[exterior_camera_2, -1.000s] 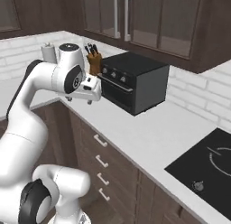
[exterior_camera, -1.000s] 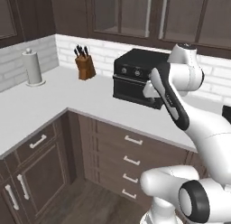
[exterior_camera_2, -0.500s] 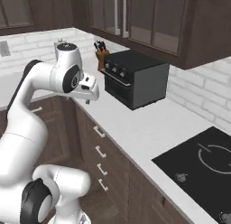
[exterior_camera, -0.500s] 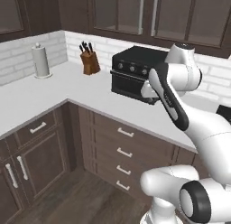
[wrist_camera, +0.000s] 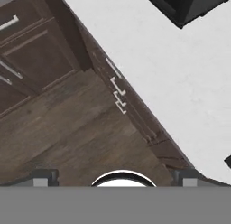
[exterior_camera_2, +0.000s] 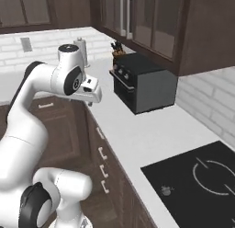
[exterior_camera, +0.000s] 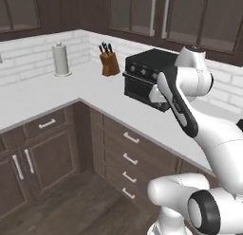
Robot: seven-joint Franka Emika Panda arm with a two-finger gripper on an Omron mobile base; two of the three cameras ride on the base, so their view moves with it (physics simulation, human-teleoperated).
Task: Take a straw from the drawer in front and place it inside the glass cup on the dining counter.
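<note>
Pincer: in the hand view the two dark finger tips (wrist_camera: 44,177) stand far apart at the bottom edge, with nothing between them, so the pincer (wrist_camera: 115,179) is wide apart and carries nothing.

Left base view: the white arm (exterior_camera: 182,111) is folded high above the counter (exterior_camera: 90,94). Its hand sits in front of the black oven (exterior_camera: 142,77). Further back are a knife block (exterior_camera: 109,61) and a paper towel roll (exterior_camera: 60,59). Under the counter is a stack of closed drawers (exterior_camera: 129,153) with short silver handles.

Right base view: the pincer (exterior_camera_2: 93,94) hangs over the counter edge, to the left of the oven. A black cooktop (exterior_camera_2: 202,181) lies in the counter at the lower right.

Hand view: the camera looks down at the wood floor (wrist_camera: 67,133), the counter edge and the drawer fronts (wrist_camera: 118,90), all closed.

Task thing: I cannot see the straw. I judge it is inside one of the closed drawers, but I cannot tell which one. The glass cup and the dining counter I leave out.

Step in hand: in my judgement this is the approach to the drawer, and nothing is opened.

Next move: the hand should go down to a drawer handle, turn so the fingers sit across the bar, close on it and pull straight out.
</note>
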